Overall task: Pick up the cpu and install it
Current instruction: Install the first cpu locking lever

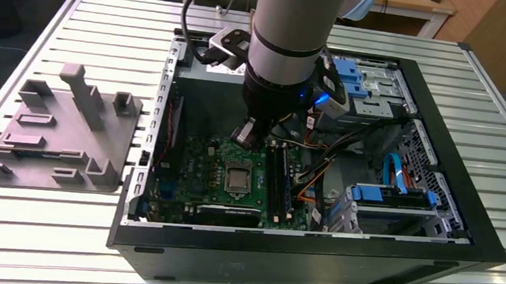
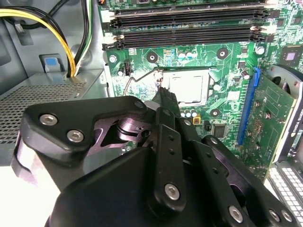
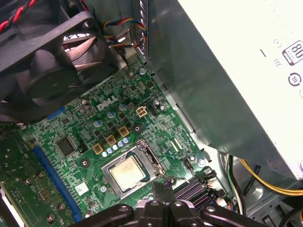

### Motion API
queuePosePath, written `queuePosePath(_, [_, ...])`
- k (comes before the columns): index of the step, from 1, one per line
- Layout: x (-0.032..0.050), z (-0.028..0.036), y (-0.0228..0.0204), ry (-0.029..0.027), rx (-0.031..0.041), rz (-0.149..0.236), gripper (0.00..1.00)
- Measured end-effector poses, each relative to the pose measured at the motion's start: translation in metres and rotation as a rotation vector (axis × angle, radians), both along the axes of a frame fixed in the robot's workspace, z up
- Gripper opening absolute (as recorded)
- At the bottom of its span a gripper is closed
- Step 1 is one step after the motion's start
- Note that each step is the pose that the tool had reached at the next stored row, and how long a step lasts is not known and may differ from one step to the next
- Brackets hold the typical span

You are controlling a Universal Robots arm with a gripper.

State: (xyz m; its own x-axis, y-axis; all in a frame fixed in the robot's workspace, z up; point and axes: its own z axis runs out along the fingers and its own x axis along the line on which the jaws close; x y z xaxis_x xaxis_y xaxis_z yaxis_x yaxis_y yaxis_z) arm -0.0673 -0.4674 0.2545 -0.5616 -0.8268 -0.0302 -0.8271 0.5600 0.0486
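Cpu [image 3: 126,171] seated in socket [image 3: 150,160], fingers [image 3: 163,190] closed together, empty, just beside it

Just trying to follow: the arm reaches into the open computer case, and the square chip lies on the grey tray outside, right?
No: the chip sits in the socket on the green board inside that case, as the first wrist view shows; the rest holds.

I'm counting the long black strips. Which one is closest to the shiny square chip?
The end strip facing the cpu; every other strip lies beyond it.
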Motion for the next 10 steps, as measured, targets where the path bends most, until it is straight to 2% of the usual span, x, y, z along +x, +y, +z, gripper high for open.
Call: queuePosePath(10, [0.0000, 0.0000, 0.0000, 0.0000, 0.0000, -0.014, 0.10])
